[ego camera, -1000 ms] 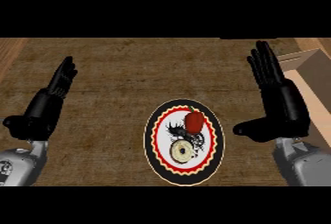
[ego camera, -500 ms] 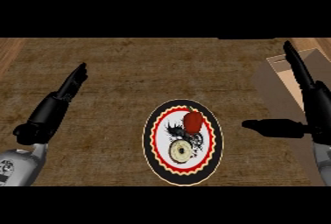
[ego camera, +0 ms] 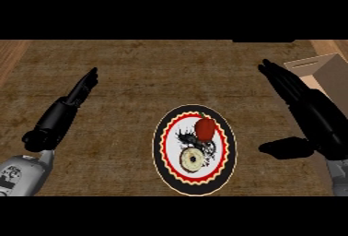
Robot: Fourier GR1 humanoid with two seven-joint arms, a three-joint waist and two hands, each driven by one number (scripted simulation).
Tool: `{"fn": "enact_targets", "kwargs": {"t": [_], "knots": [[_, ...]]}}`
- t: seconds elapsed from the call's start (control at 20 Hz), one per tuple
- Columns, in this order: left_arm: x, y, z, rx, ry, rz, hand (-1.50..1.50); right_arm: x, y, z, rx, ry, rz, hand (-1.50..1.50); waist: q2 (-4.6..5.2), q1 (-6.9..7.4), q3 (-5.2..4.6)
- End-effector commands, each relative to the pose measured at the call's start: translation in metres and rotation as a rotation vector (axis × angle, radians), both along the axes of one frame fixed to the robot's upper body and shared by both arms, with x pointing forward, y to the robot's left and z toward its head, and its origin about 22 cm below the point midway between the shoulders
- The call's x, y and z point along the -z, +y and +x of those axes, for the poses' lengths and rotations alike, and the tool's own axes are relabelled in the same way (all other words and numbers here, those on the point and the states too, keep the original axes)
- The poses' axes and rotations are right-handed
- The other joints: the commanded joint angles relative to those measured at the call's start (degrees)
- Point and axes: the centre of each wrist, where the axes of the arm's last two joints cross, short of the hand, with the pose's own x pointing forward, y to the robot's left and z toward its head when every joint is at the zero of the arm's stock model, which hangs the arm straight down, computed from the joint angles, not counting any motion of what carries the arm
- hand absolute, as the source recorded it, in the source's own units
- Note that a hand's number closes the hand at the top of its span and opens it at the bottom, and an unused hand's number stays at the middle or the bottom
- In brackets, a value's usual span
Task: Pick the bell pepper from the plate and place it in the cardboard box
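There is one view only, from the robot's head, looking steeply down on the brown counter (ego camera: 136, 83), so no second view shares any of it. The plate (ego camera: 163, 152) lies a little below the middle of the view. The left hand (ego camera: 68, 108) enters from the lower left corner and the right hand (ego camera: 309, 110) from the lower right. The cardboard box (ego camera: 329, 73) is cut off by the right edge, and a strip of paler wood (ego camera: 10, 57) shows at the upper left
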Motion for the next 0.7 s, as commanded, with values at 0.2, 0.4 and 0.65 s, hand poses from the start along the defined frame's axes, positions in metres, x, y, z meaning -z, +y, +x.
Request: {"fn": "enact_targets", "kwargs": {"t": [0.2,0.4,0.65], "knots": [[0.009,0.004,0.005,0.002,-0.009,0.004,0.0,-0.01,0.066,-0.008,-0.044,0.215,-0.365,-1.5,0.15,0.6,-0.04],[0.011,-0.004,0.011,0.011,0.0,0.004,0.0,-0.007,0.113,-0.002,-0.012,0.269,-0.487,-1.5,0.21,0.57,-0.01],[-0.01,0.003,0.006,0.014,0.009,0.0,0.0,-0.025,0.152,0.012,0.03,0.356,-0.534,-1.5,0.05,0.58,0.07]]}}
